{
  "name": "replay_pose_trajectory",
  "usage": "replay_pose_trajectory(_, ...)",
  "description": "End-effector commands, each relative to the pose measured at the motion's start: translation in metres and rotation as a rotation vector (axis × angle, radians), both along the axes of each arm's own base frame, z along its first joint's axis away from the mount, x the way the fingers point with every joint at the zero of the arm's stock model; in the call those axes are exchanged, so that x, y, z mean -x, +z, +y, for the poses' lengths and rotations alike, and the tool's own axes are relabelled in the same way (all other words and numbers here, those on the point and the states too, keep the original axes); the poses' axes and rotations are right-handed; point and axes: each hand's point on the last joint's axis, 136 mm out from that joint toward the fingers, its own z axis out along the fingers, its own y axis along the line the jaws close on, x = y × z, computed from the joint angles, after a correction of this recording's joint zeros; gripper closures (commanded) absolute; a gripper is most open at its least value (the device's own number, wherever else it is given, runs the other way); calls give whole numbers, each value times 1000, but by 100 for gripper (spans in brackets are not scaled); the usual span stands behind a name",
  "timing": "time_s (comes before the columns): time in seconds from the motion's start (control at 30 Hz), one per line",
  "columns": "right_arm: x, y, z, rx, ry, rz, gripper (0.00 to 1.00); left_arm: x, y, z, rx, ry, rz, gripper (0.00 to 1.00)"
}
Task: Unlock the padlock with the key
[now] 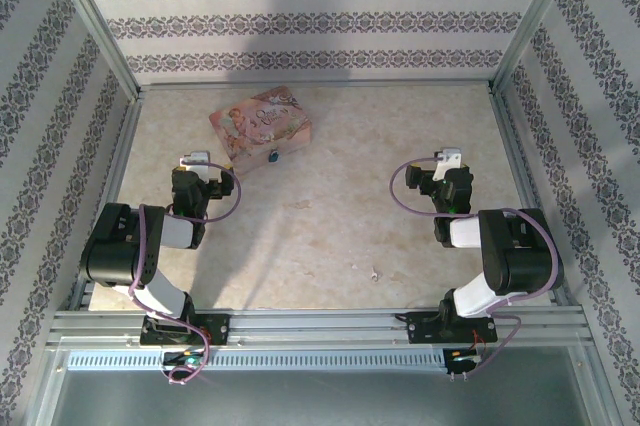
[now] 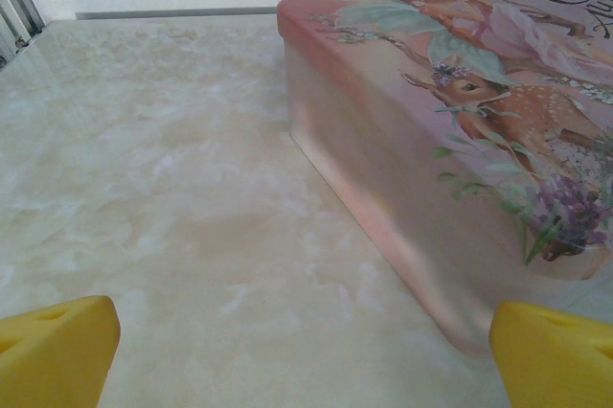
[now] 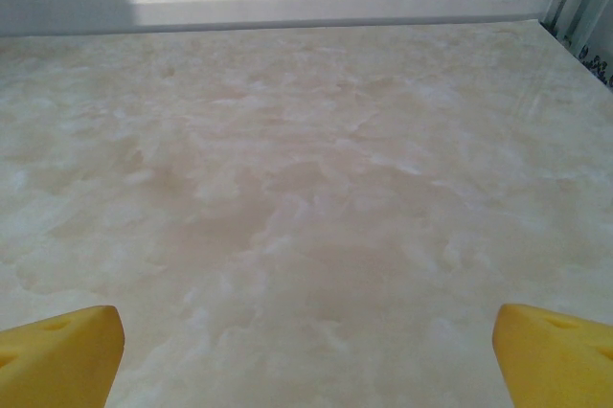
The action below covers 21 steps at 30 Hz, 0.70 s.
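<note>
The padlock (image 1: 273, 157) is a tiny dark blue-teal spot hanging at the near side of the pink floral-printed box (image 1: 262, 124) at the back left of the table. My left gripper (image 2: 306, 362) is open just left of the box, its yellow fingertips (image 2: 57, 351) wide apart over bare table, and the box's corner (image 2: 450, 169) stands close to the right fingertip. My right gripper (image 3: 306, 362) is open and low over bare table at the right. A tiny pale thing (image 1: 375, 272) lies near the front middle; I cannot tell whether it is the key.
The marbled tabletop (image 1: 340, 216) is ringed by patterned walls (image 1: 300, 16) and aluminium posts. The left arm (image 1: 130, 251) and the right arm (image 1: 505, 251) sit folded near the front rail, with a wide stretch of table between them.
</note>
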Motion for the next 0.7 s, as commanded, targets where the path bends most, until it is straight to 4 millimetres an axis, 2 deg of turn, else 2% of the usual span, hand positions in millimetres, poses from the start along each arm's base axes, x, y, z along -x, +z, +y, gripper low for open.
replay_pose_trajectory(0.0, -5, 13, 3, 9, 6, -34, 1, -1, 3, 3, 3, -1, -1, 1)
replay_pose_trajectory(0.27, -5, 14, 3, 8, 7, -38, 2, -1, 3, 2, 5, -4, -3, 1)
replay_pose_trajectory(0.33, -5, 19, 4, 8, 12, -40, 2, 1, 7, 1, 2, -11, -26, 1)
replay_pose_trajectory(0.43, -1, 34, 4, 8, 17, -18, 1, 11, 25, 2, 2, -8, -67, 1)
replay_pose_trajectory(0.67, 14, 65, 8, -94, -1, 41, 1, 28, 83, 10, 61, 63, -91, 1)
